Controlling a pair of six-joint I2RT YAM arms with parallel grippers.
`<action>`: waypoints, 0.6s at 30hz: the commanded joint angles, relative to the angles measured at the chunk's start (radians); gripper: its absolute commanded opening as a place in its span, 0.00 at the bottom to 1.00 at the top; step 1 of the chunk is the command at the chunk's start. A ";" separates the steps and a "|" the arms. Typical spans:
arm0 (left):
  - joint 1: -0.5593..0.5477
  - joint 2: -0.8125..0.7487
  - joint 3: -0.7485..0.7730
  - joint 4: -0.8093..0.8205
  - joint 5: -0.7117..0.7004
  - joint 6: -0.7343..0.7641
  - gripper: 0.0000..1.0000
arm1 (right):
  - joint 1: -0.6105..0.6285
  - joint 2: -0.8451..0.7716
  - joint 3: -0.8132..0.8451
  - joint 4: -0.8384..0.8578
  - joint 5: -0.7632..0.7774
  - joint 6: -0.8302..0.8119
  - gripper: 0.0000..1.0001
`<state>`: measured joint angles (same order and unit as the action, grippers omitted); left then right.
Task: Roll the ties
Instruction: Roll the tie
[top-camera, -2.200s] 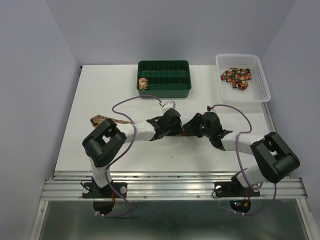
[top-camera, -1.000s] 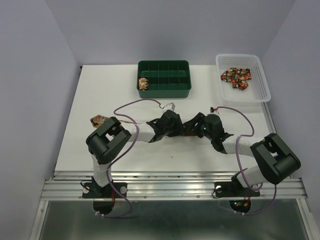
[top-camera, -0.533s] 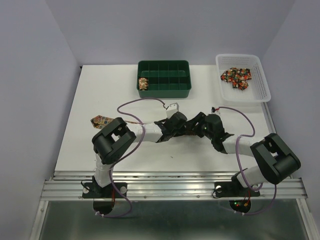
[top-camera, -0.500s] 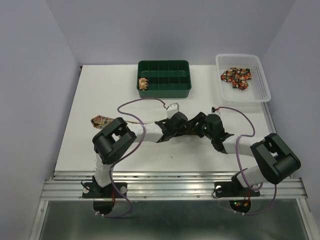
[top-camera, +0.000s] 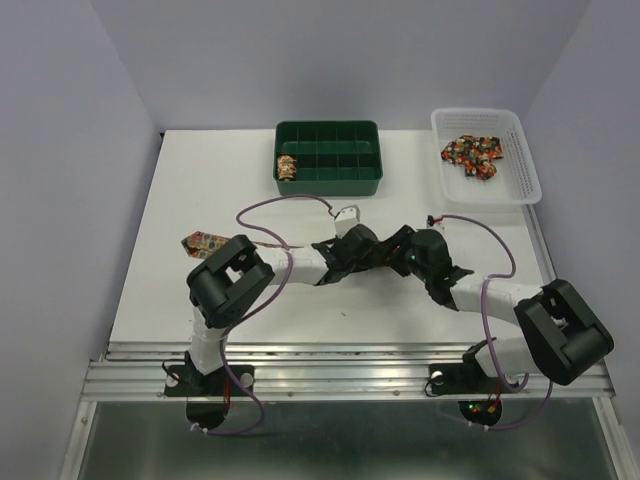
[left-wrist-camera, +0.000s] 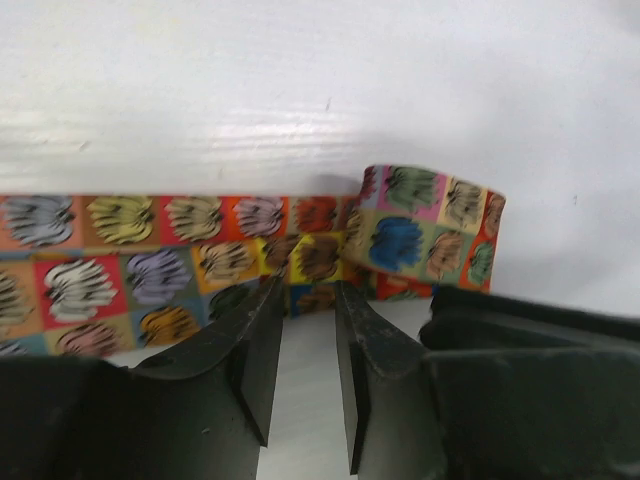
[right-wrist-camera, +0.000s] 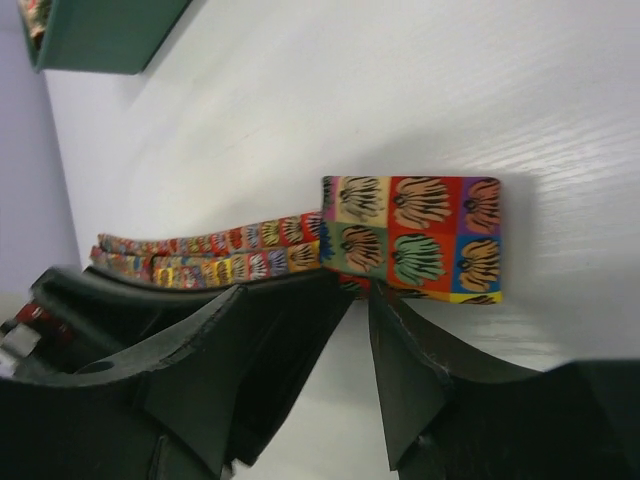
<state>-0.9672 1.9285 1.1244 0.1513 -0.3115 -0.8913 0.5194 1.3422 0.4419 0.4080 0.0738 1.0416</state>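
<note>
1. We are finding the tie lying flat on the table, its long axis running left to right. Its wide tip is resting near the left edge, and the strip is passing under the left arm to mid-table, where both claws are meeting.
2. In the left wrist view the strip is ending at the right in a fold, standing up off the table like the first turn of a roll.
3. The left claw is sitting at the strip's near edge, just left of the fold. Its jaws are standing a narrow gap apart with bare table showing between them, so we are reading it as released and gripping nothing.
4. The right claw is sitting at the fold's edge, with the fold lying just beyond its tips. Its jaws are part open there, so we are reading them as not nipping a layer.
5. We are judging the right claw to be the nearer to the fold. The next turn is therefore depending on it rolling leftward along the strip while the left claw is steadying the flat part.
6. One roll is sitting in the green tray, and loose ties are lying in the basket, both well apart from the claws.
</note>
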 joint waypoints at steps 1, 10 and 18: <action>-0.008 -0.167 -0.113 0.059 0.068 0.045 0.39 | 0.010 -0.005 0.012 -0.089 0.138 0.002 0.55; -0.008 -0.247 -0.149 0.050 0.037 0.054 0.39 | 0.010 -0.096 0.014 -0.083 0.006 -0.071 0.56; 0.001 -0.243 -0.097 0.034 0.037 0.089 0.47 | 0.008 -0.285 0.052 -0.305 0.130 -0.123 0.62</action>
<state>-0.9691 1.7115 0.9817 0.1883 -0.2623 -0.8429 0.5198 1.1042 0.4438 0.2581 0.0895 0.9680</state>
